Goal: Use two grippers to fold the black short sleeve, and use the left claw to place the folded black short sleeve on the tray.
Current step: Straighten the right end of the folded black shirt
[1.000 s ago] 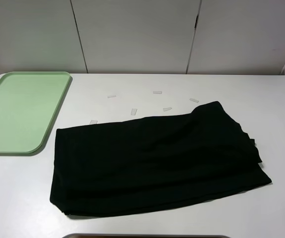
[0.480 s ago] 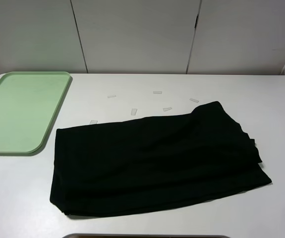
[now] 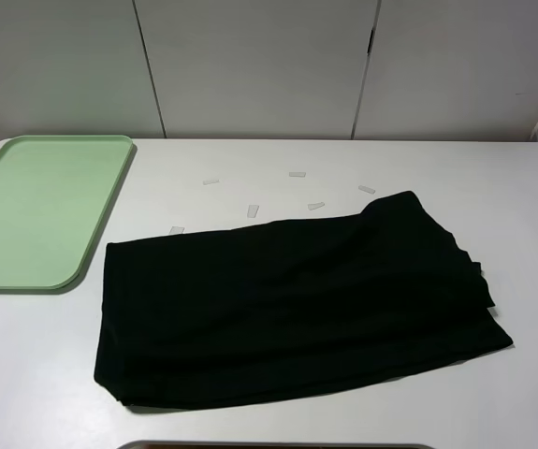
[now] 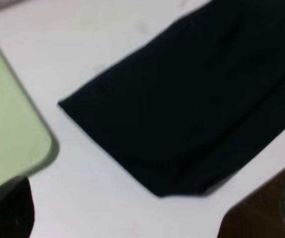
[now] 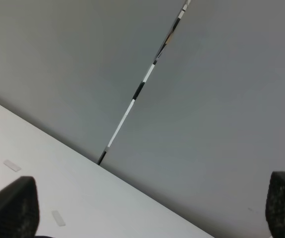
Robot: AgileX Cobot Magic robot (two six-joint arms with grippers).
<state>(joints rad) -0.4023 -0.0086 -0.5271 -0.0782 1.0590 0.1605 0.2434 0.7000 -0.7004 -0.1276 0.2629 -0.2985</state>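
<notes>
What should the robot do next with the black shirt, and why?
Probably lower the left hand onto the corner of the black short sleeve nearest the tray, to grip it for folding. The shirt lies spread on the table, not on the tray. The left hand is open, facing that corner, touching nothing, while the right hand, also open, faces the wall.

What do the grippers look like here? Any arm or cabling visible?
Only fingertips show, in the wrist views. Left gripper: blurred black fingers. Right gripper: black fingers with fine dotted texture. No arm bodies or cables clearly in view.
</notes>
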